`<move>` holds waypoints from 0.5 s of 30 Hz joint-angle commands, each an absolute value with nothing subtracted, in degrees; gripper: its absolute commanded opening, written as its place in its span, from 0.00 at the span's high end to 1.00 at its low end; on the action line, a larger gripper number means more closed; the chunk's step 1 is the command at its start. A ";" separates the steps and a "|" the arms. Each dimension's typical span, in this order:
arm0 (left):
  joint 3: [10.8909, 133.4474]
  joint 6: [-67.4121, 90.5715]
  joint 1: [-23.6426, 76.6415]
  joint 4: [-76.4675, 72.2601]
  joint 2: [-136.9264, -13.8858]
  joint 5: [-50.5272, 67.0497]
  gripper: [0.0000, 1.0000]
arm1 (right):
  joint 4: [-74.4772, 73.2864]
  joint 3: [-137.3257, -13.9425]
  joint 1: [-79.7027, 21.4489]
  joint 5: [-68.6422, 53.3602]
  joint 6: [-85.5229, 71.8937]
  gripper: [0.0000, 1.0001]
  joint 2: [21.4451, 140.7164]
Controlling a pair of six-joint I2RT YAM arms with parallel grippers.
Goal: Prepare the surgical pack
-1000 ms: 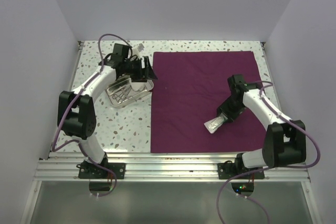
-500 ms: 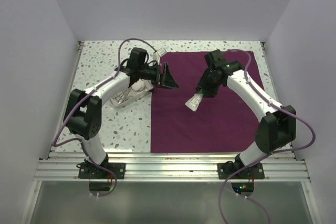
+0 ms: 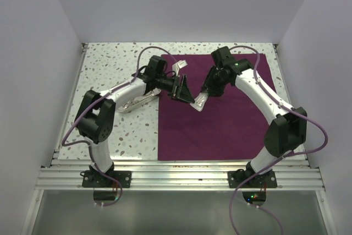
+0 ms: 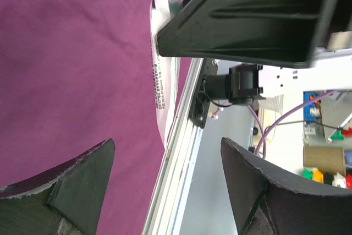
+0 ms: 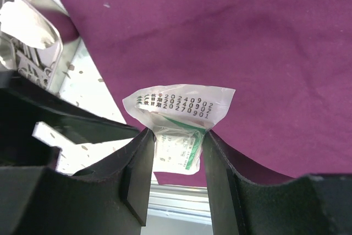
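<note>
Slippage worries us: our right gripper [image 5: 177, 136] pinches the pouch [image 5: 179, 108] above the purple drape [image 3: 231, 119], our left gripper [image 4: 165, 152] gapes wide just beside it, and releasing before the left one closes would likely drop it.

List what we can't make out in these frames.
Contents of steel tray: top view, left arm covers most; right wrist view, frame edge cuts it.
Contents of pouch: right wrist view, right claw covers its lower half.
Whether left claw touches pouch: top view, too small.
</note>
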State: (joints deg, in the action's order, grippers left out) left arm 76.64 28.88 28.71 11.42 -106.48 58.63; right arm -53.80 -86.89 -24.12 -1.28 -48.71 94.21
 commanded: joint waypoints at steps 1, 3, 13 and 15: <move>79.54 26.72 29.88 12.65 -107.66 61.43 0.19 | -53.09 -90.61 -24.43 -2.81 -47.90 0.58 94.48; 80.50 26.37 30.14 13.97 -108.72 61.44 0.24 | -53.09 -91.23 -24.78 -2.90 -47.99 0.58 94.75; 81.21 28.74 29.71 12.39 -110.48 59.25 0.88 | -54.05 -93.16 -26.10 -3.52 -46.23 0.52 96.33; 81.39 26.12 28.83 15.62 -110.13 57.06 1.00 | -56.07 -94.56 -26.02 -2.82 -45.01 0.40 97.29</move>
State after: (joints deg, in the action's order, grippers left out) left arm 78.72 28.38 29.98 13.34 -110.24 59.18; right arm -54.15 -91.05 -25.93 -2.63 -47.44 96.16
